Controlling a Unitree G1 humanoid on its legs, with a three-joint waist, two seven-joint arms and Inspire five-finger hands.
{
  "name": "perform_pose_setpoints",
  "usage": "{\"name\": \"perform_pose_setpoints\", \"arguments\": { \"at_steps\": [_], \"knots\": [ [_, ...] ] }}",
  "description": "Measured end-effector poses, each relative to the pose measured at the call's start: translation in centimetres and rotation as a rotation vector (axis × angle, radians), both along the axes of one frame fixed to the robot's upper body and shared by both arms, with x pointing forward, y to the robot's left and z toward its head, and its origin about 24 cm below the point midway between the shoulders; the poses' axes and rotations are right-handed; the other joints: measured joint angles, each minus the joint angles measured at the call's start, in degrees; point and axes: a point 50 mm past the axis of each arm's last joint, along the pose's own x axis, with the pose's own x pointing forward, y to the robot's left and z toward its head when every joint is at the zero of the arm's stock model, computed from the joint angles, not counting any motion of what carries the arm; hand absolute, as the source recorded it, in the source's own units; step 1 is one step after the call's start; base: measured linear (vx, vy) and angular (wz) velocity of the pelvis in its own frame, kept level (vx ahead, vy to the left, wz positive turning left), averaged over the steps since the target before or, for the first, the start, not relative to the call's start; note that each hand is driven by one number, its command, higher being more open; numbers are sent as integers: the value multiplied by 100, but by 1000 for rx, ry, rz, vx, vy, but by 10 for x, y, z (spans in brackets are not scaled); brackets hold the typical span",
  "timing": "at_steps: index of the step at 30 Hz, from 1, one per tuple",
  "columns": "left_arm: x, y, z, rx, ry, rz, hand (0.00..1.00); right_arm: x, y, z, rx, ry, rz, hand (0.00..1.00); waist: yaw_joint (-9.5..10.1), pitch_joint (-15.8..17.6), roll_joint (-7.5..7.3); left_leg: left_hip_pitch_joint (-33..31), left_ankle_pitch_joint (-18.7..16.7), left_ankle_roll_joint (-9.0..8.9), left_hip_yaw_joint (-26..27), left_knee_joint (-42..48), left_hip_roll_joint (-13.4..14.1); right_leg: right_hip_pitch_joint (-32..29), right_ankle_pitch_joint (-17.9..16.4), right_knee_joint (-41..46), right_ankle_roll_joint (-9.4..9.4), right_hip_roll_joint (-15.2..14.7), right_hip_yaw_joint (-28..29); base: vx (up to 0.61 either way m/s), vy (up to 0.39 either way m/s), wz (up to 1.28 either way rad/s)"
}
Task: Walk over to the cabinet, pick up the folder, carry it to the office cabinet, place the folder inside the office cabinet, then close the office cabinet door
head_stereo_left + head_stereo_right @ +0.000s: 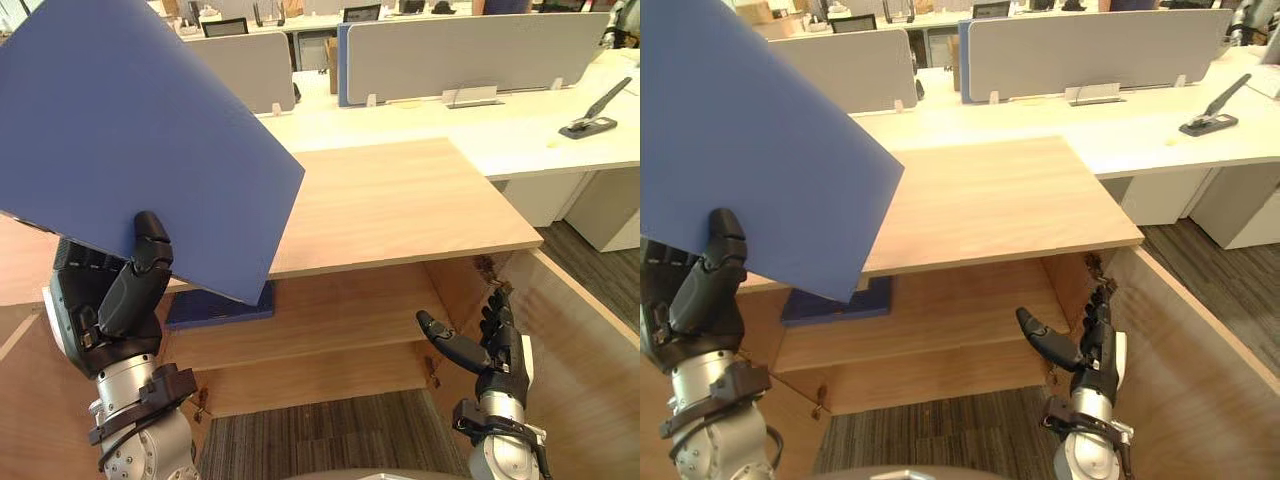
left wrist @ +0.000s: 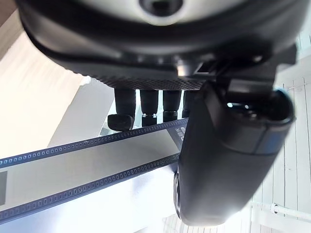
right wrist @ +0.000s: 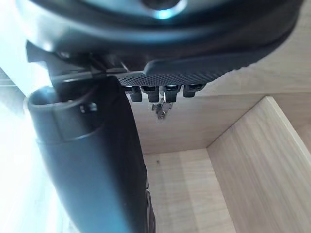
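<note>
Gripping blue folder in left hand, tilted above office cabinet top. Right hand slack by open door. Could snag folder corner on top board going in, twisting it out of the pinch.

Pale desks, grey partitions, striped carpet

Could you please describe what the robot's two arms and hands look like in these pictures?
The left arm and right arm are silver-grey metal tubes with a black collar at the wrist. The left hand and the right hand are black, with blocky segmented fingers and a thick, rounded thumb; the wrist views show a finely dotted texture on the palms.
</note>
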Motion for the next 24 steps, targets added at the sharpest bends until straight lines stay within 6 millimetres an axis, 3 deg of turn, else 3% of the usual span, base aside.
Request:
{"name": "perform_pose_setpoints", "arguments": {
  "at_steps": [4,9,14,18,24],
  "knots": [
    [1,-1,-1,-4,8,-8,0,1,-2,15,-78,-36,-15,100,-20,-39,85,0,-10,-17,118,17,57,-107,-21,114,-33,82,94,-47,-31,-18],
    [8,-11,-2,-10,1,-68,0,12,-4,71,-414,-212,-75,100,-46,-113,189,-4,-8,-19,258,28,116,-243,8,199,-91,176,270,-36,-22,-18],
    [28,-16,-5,41,5,-131,0,31,13,112,-543,-453,-27,100,-83,-119,195,-8,-3,-26,258,34,139,-246,93,151,-119,242,342,-48,-24,-7],
    [45,-17,1,166,-13,-196,0,51,24,136,-460,-652,147,100,-77,-102,157,-50,20,-53,250,33,122,-215,220,-4,-114,234,344,-61,-2,0],
    [75,-24,19,369,-79,-376,0,106,18,141,-62,-726,606,100,-59,-59,71,-79,110,-26,139,-41,43,-56,428,-308,-96,164,242,-53,12,8]
  ]
}}
